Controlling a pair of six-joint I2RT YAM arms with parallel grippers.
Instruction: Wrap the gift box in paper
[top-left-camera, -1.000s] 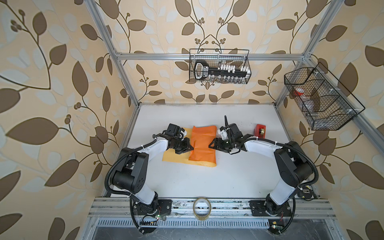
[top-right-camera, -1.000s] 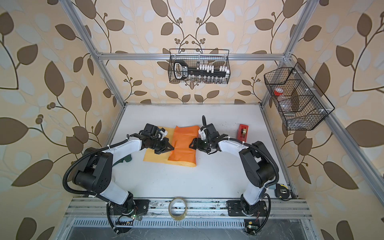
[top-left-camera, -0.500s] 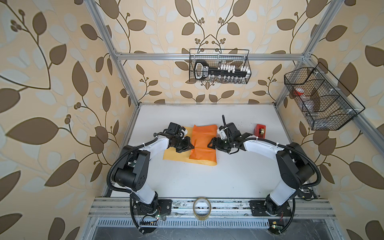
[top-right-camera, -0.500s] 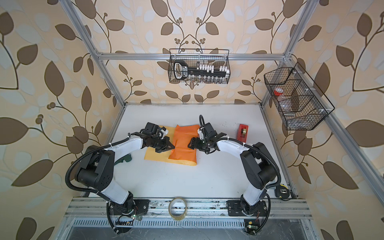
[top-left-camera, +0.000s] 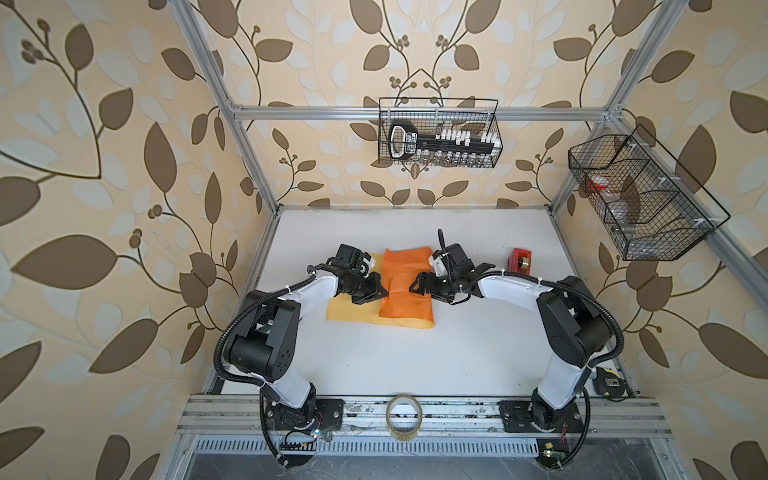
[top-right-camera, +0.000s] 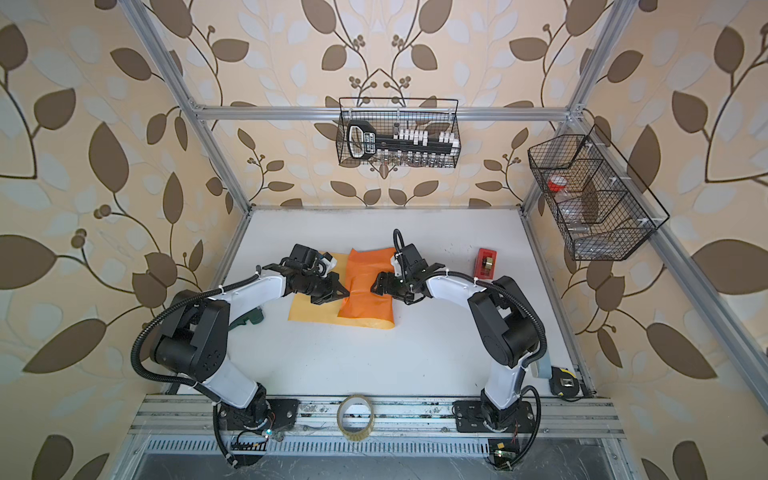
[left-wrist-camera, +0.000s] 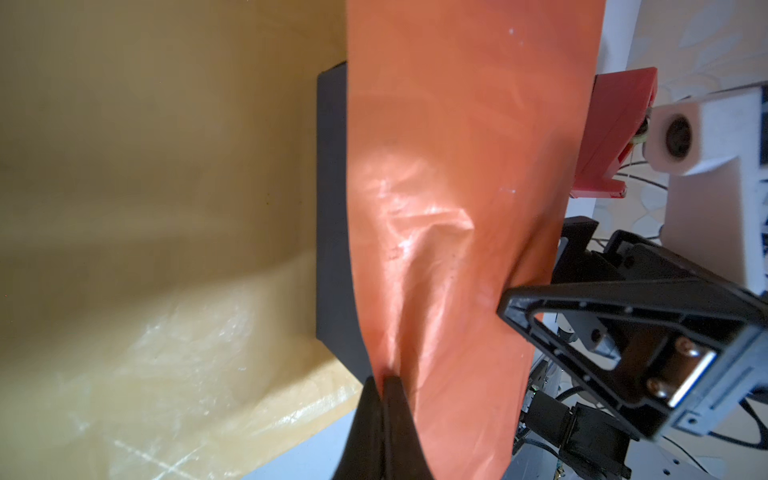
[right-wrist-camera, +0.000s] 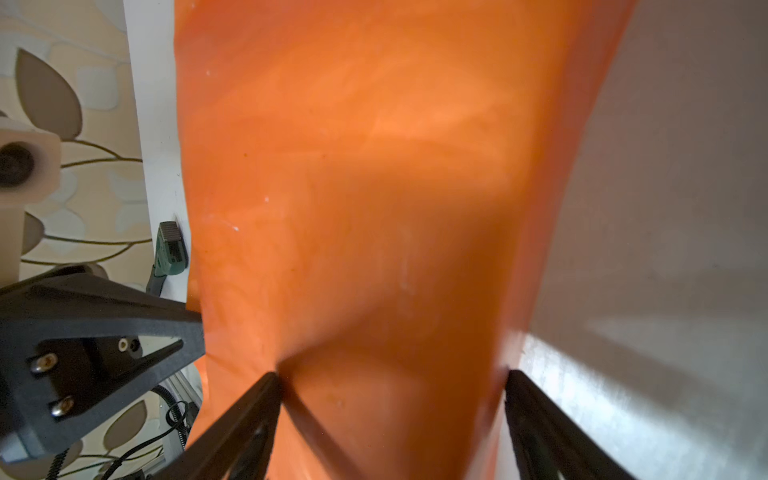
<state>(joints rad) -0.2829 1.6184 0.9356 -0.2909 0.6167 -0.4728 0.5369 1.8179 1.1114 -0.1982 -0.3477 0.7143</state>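
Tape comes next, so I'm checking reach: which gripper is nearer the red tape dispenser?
Right. The right gripper is over the paper on the side nearest the red tape dispenser. The left gripper pinches the paper's opposite edge, farther away.

On my feed the paper (left-wrist-camera: 457, 166) looks thin and film-like. Its orange face is glossy with crinkled highlights, and its yellow-tan face is also shiny, with fine creases. The gift box (left-wrist-camera: 330, 208) looks like matt dark card. The table (top-left-camera: 415, 361) is smooth and white with a faint sheen. The left gripper (left-wrist-camera: 384, 380) is matt black plastic, and the tape dispenser (left-wrist-camera: 615, 137) is red plastic.
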